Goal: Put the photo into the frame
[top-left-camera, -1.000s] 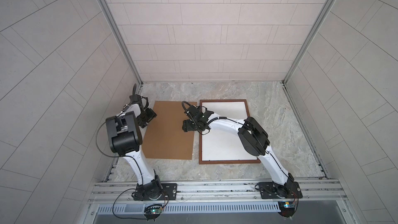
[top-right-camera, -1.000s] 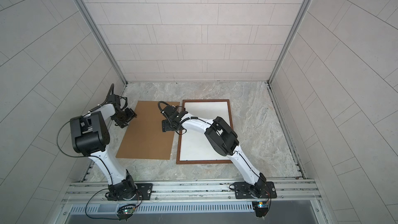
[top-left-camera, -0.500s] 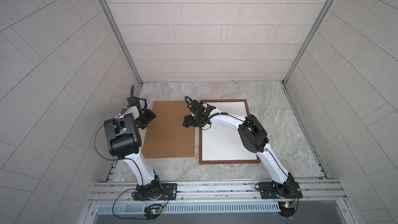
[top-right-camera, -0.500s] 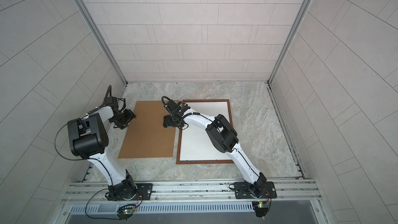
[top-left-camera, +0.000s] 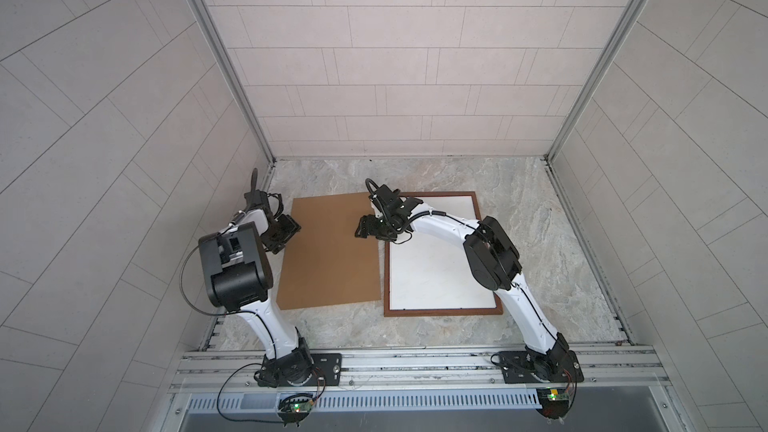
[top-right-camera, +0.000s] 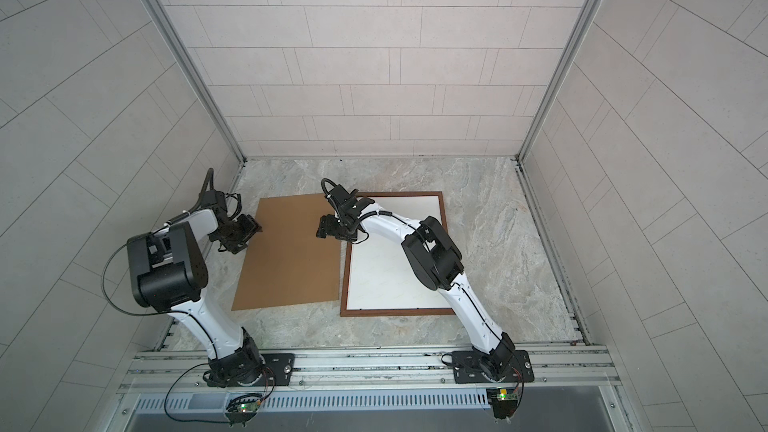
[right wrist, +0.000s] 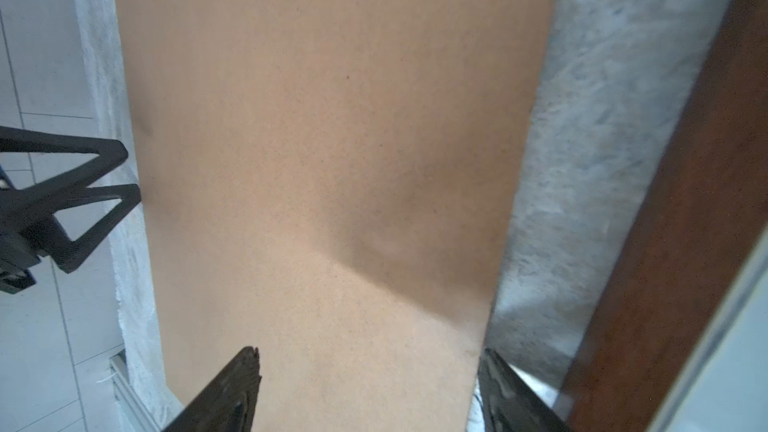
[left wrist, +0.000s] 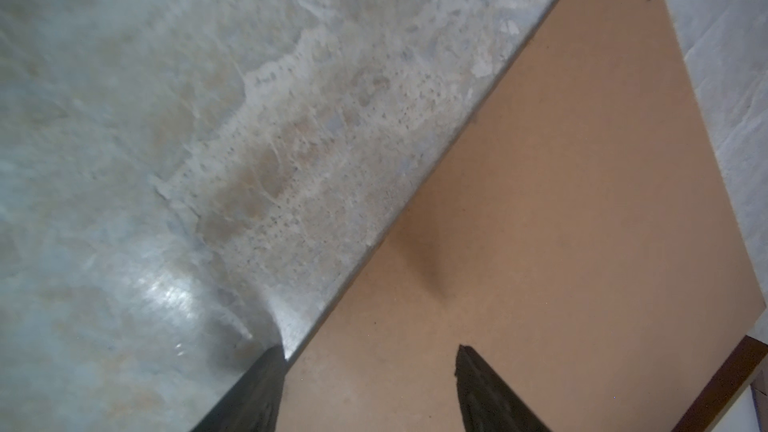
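The frame [top-left-camera: 442,312] lay flat on the table [top-left-camera: 540,209], at about 3 o'clock from the table's middle in both top views. Inside it lay the photo [top-left-camera: 436,272], filling the opening with a plain white side up; no print showed. At 9 o'clock from the frame, just beside it with a thin strip of table between, lay a brown board [top-left-camera: 332,259], turned slightly out of line with the frame.

The left gripper [top-left-camera: 286,231] hung at the board's 10 o'clock edge. In the left wrist view its jaws stood wide apart [left wrist: 368,355], one finger [left wrist: 257,388] over bare table, the other over the board, with that edge between them. They gripped nothing; whether the tips touched the surface could not be told. A corner of the frame [left wrist: 731,371] showed beyond the board.

The right gripper [top-left-camera: 366,229] reached across the frame's 11 o'clock corner to the board's 2 o'clock edge. In the right wrist view its jaws were also spread wide and empty [right wrist: 368,355], one finger [right wrist: 232,392] over the board, the other at the board's edge by the strip of table. The frame's moulding [right wrist: 685,201] ran alongside, and the left gripper [right wrist: 75,197] showed at the board's far edge.
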You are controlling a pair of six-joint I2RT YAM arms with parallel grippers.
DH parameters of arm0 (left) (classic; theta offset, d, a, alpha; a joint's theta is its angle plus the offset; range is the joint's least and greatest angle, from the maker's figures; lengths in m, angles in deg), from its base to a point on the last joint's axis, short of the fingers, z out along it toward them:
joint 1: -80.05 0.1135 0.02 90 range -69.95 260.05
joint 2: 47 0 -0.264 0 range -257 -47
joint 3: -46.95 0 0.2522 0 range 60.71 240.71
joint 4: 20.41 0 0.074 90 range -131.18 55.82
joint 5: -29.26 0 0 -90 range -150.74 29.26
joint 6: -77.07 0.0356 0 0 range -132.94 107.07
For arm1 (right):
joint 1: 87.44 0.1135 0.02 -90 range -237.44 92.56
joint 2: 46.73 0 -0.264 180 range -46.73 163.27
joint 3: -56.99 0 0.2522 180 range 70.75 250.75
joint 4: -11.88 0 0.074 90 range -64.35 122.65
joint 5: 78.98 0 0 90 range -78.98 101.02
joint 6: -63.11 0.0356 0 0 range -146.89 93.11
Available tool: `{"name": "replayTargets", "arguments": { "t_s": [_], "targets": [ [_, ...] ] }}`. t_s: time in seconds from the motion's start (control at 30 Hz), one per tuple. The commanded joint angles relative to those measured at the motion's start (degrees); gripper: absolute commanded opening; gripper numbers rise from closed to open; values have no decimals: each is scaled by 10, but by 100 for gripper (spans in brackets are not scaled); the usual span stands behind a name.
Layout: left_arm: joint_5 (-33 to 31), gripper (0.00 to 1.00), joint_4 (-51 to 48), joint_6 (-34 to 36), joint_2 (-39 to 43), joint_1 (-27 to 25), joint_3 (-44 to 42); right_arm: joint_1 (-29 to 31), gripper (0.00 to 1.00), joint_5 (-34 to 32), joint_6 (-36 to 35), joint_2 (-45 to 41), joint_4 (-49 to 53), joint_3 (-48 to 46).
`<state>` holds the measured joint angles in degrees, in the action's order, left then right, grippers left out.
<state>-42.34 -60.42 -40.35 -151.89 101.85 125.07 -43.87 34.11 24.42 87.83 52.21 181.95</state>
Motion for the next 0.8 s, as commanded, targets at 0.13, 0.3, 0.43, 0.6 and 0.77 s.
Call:
{"name": "replayTargets", "arguments": {
  "t_s": [0.13,0.3,0.43,0.6,0.77],
  "targets": [
    [80,70,-57,-13,5,-14,-45,22,77,86,31,-91,-129,-16],
    [108,70,-37,-30,25,-16,-82,17,77,100,49,-107,-148,-53],
    [134,70,-17,-50,53,-17,-122,14,77,97,46,-134,-161,-105],
    [140,69,-14,-56,102,-17,-160,3,77,103,45,-183,-194,-192],
    [162,69,-7,-62,124,-17,-194,-6,77,117,54,-224,-236,-274]
  ]
}}
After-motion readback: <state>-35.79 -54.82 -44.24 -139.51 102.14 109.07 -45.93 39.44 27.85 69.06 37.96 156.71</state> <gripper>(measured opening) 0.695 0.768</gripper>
